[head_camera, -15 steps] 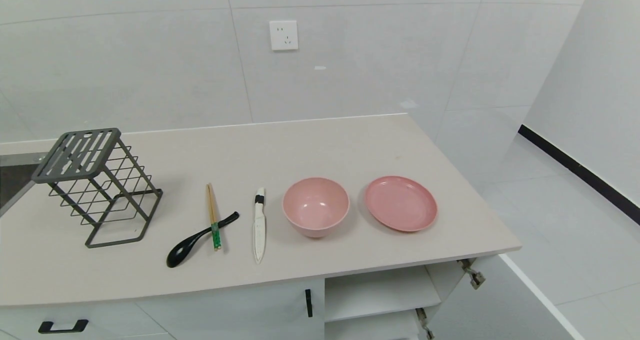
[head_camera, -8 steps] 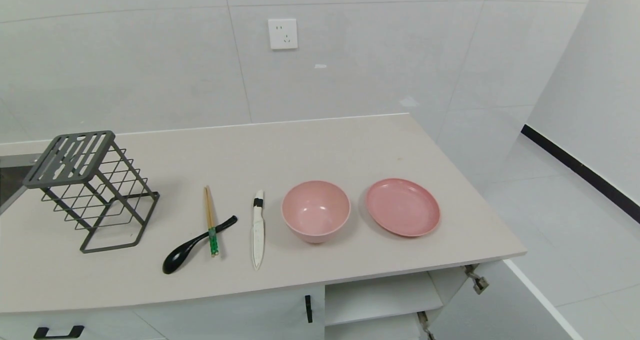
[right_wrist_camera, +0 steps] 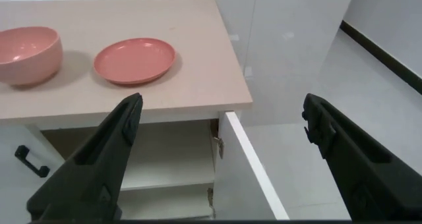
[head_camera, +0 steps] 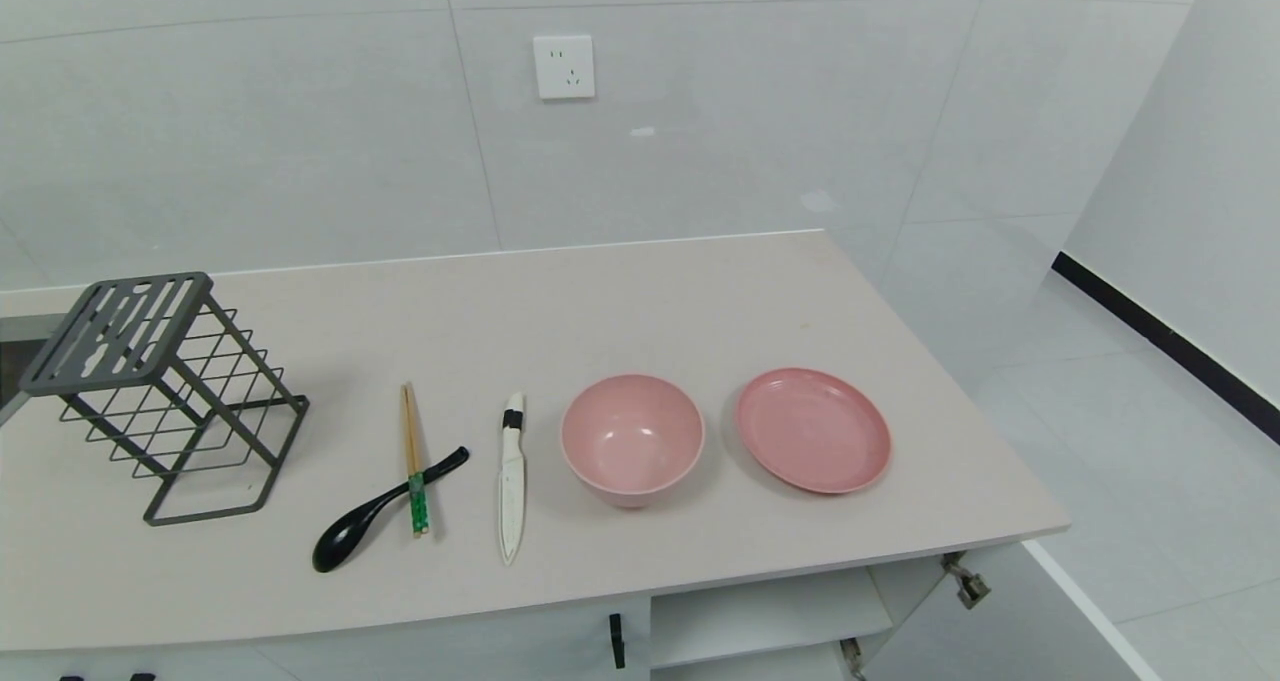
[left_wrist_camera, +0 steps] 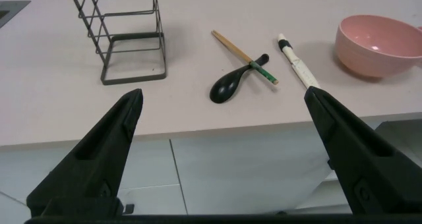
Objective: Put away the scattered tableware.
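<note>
Left wrist view: the left gripper (left_wrist_camera: 224, 97) hangs before the counter (left_wrist_camera: 184, 115), jaws wide apart; beyond lie spoon (left_wrist_camera: 227, 89), chopsticks (left_wrist_camera: 237, 49), knife (left_wrist_camera: 300, 69) and bowl (left_wrist_camera: 379, 43). The right gripper (right_wrist_camera: 222, 100), jaws likewise apart, faces the plate (right_wrist_camera: 134, 59).

L gripper (left_wrist_camera: 221, 97) and R gripper (right_wrist_camera: 222, 100) both w/ dark fingers spread wide, jaws fully apart, tips pointing fwd, each pair approx. symmetrical and level in own wrist cam.
</note>
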Available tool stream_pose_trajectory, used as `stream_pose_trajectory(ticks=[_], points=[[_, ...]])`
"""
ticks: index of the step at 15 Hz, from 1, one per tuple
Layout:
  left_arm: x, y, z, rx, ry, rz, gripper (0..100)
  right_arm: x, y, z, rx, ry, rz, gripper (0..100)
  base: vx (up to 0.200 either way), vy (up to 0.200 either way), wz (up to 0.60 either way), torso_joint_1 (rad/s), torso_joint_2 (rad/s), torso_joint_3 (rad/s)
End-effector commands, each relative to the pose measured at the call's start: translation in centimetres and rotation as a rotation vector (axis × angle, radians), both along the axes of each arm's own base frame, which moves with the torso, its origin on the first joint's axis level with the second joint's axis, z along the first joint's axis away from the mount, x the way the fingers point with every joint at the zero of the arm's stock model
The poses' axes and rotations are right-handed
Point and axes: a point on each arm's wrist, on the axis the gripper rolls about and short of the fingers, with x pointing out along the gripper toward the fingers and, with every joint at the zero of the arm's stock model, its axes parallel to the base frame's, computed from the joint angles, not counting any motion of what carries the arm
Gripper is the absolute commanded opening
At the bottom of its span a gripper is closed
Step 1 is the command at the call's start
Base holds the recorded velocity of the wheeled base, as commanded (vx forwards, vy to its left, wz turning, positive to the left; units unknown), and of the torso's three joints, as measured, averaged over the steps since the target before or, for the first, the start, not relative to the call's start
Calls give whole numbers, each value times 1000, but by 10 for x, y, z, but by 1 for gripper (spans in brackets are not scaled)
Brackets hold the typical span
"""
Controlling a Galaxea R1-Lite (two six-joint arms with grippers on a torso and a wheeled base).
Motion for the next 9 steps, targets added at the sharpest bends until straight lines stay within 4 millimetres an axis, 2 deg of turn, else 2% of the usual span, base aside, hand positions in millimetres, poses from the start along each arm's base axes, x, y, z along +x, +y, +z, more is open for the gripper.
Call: stream_pose_trajectory(ticks=[1,5,9], points=[[0,0,0,0,2,0,100,0,0,4,-2,-44,17,100,0,0,0,0,0,0],[0,0,0,0,1,0,100,-5,4,24,-31,-177,200,100,0,0,0,0,0,0],[0,0,0,0,1,0,100,20,5,60,-14,4,379,100,0,0,0,0,0,0]])
